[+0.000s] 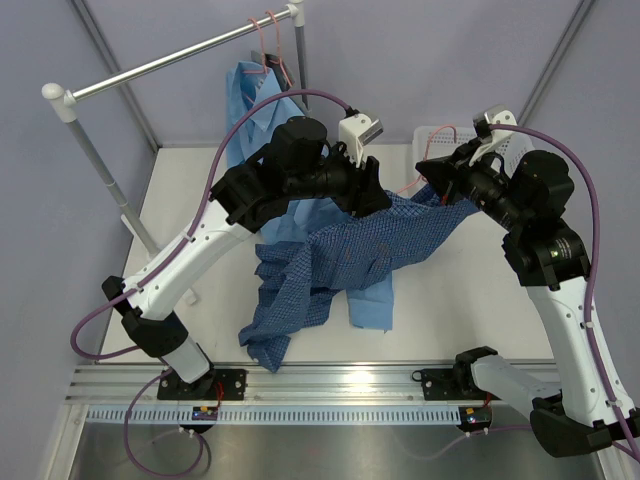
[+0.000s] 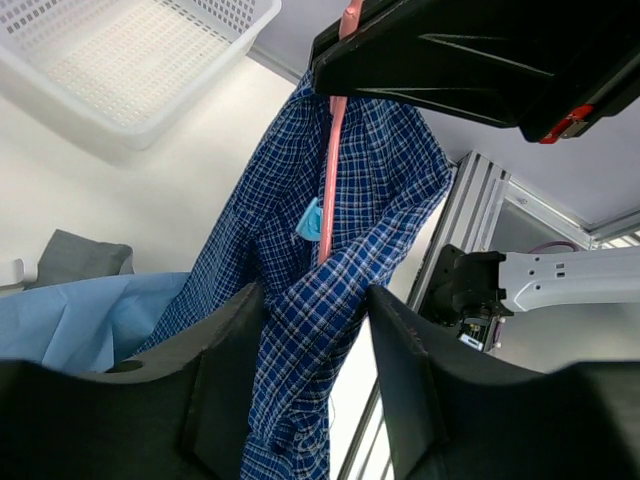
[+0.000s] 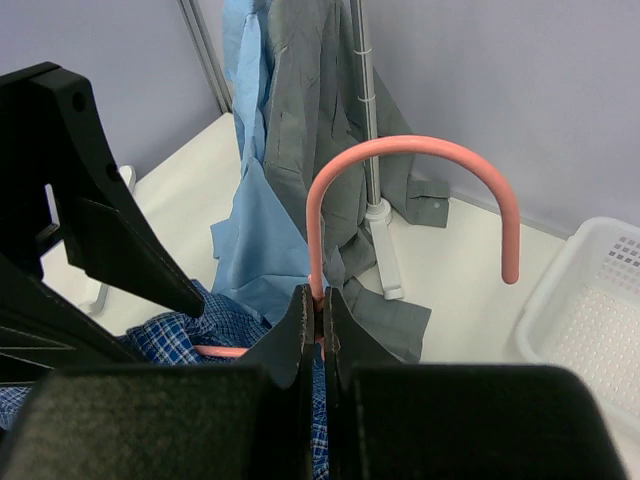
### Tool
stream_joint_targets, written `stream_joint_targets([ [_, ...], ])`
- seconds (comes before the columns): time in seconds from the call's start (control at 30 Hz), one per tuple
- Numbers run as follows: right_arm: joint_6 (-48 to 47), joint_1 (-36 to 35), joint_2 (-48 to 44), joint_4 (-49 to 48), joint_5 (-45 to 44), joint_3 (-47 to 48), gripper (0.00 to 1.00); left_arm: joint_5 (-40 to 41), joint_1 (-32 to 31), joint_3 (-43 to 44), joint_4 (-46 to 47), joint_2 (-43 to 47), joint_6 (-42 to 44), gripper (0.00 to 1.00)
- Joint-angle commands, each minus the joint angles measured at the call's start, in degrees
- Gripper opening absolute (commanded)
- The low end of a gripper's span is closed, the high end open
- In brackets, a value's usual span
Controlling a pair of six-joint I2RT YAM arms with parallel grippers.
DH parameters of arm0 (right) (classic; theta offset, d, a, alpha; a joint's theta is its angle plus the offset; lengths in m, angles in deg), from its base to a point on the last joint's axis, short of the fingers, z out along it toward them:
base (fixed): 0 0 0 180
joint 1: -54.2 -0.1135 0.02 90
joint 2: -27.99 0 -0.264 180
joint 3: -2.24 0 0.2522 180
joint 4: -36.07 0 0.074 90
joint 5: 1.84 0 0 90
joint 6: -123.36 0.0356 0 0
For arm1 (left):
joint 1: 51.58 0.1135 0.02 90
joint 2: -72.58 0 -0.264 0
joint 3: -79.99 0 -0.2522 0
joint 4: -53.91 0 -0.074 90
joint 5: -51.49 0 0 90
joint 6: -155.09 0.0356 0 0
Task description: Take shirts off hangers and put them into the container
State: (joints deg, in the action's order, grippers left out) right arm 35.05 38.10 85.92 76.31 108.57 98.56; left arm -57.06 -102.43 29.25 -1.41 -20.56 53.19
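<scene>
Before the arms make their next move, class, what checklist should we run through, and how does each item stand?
1. Right gripper shut on the hanger below its hook: ok.
2. Left gripper gripping the checked shirt: cannot tell; cloth lies between its parted jaws.
3. Checked shirt free of the hanger: not ok; the wire runs down inside it.
4. Basket ready to receive: ok; the part in view is bare.

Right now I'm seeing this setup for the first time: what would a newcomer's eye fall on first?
The dark blue checked shirt stretched across the centre stands out first. The right gripper has its jaws shut on the wire below the hook of the pink hanger carrying it. At the back left a light blue shirt hangs from the rail; the white basket sits back right.
</scene>
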Motion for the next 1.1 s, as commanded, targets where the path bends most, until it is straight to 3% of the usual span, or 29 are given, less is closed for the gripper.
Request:
stream_joint_targets([
  [0.0,-1.08,-0.25,-0.63,-1.96,-0.98,0.58,0.00,0.62,-0.13,0.34,2.27,-0.20,0.12,0.46],
  [0.03,-1.08,-0.25,-0.71,-1.96,-0.98,0.41,0.00,0.62,-0.13,0.42,2.27,-0.28,-0.05,0.37],
  [0.13,-1.08,-0.25,-0.80,-1.78,-1.24,0.23,0.00,0.79,-0.13,0.60,2.19,-0.20,0.03,0.24],
  [0.17,-1.17,-0.25,-0.80,-1.61,-1.24,0.14,0.00,0.88,-0.13,0.69,2.27,-0.11,0.12,0.14],
  [0.3,-1.26,-0.34,-1.15,-1.34,-2.82,-0.56,0.00,2.37,-0.13,0.25,2.27,0.59,0.65,0.09],
  [0.37,-1.34,-0.25,-1.33,-0.91,-4.05,-1.00,0.00,3.68,-0.13,-0.36,2.19,1.38,1.18,0.00],
  [0.67,-0.38,-0.16,-2.82,0.15,-14.42,-3.90,0.00,9.58,-0.13,-4.67,2.19,6.57,4.60,0.00],
  [0.9,-0.81,-0.16,-3.88,2.34,-20.05,-0.13,0.00,17.39,-0.04,-15.73,2.10,15.07,8.03,0.00],
  [1.07,-1.25,-0.08,-3.09,5.42,-29.43,3.48,0.00,22.50,-0.04,-22.95,2.19,22.91,8.30,0.00],
])
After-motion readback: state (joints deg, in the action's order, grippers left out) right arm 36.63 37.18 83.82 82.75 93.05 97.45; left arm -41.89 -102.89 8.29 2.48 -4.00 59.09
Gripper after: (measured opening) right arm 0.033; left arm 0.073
